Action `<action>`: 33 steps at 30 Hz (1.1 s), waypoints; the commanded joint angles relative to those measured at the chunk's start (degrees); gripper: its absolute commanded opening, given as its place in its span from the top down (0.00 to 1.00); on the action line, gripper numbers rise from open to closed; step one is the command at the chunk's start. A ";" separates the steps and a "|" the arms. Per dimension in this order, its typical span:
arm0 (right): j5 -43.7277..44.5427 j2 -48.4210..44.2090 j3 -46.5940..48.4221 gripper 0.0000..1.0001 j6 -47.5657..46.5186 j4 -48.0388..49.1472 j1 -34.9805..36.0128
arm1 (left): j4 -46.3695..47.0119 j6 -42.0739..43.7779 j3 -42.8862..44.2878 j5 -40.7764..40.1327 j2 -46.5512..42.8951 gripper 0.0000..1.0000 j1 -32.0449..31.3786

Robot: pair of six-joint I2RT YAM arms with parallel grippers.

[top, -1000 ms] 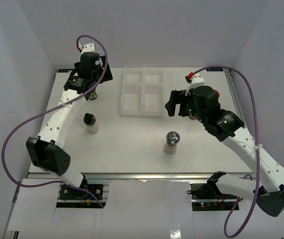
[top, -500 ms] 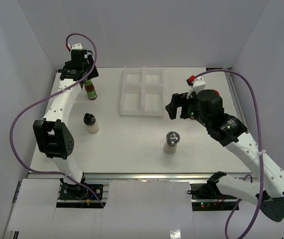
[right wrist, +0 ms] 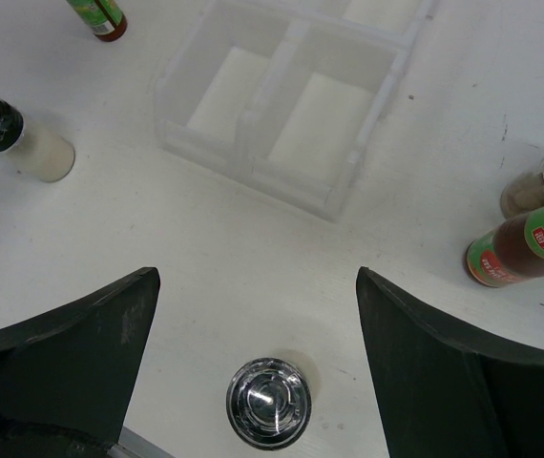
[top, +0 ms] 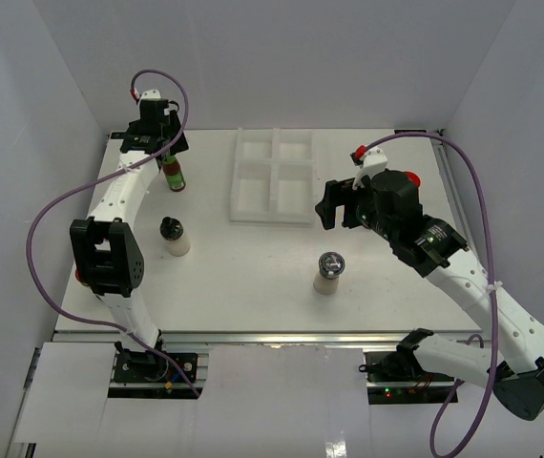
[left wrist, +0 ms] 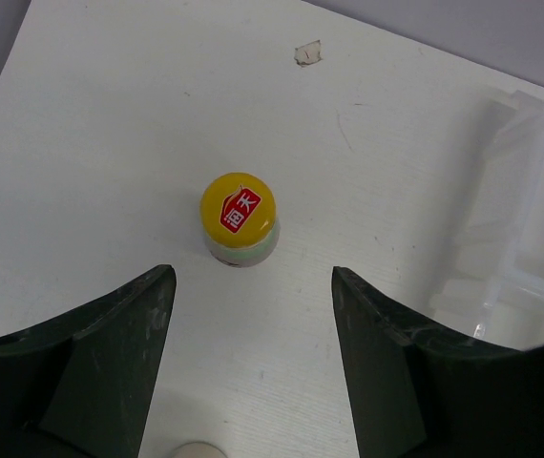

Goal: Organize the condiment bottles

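Left claw (left wrist: 251,284) pulled back, yellow-capped sauce bottle (left wrist: 239,215) upright

Plain pale walls (top: 301,57) box in my white counter (top: 243,286) behind it and on both sides. A metal rail (top: 282,340) runs along its near edge.

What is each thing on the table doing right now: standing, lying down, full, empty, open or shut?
Left sauce bottle: standing, cap on, not held.
Black-capped shaker: standing, lid on.
Silver-lidded shaker: standing, lid on.
Right sauce bottle: standing by a dark bottle.
Tray: empty.
Left hand: open, holding nothing.
Right hand: open, holding nothing.
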 commanded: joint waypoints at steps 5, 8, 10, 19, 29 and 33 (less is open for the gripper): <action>-0.32 1.27 1.39 0.10 -1.17 1.72 -0.01 | 6.04 2.72 -2.13 2.51 1.74 0.25 1.20; -0.36 1.86 1.30 0.10 -1.21 1.64 0.03 | 6.97 2.90 -2.82 2.16 2.51 0.26 1.28; -0.29 2.10 1.30 0.10 -1.31 1.62 0.08 | 7.45 3.10 -2.99 1.82 3.07 0.27 1.31; 0.62 1.75 1.08 0.10 -1.84 1.90 -0.01 | 10.71 5.20 -3.15 1.72 4.64 0.30 1.37; 1.17 1.26 -0.15 0.10 -2.16 2.45 -0.01 | 12.01 7.56 -2.89 1.23 5.00 0.67 1.37; 1.36 0.86 -0.28 0.10 -2.16 2.38 -0.01 | 11.81 8.63 -2.41 1.37 4.33 0.94 1.28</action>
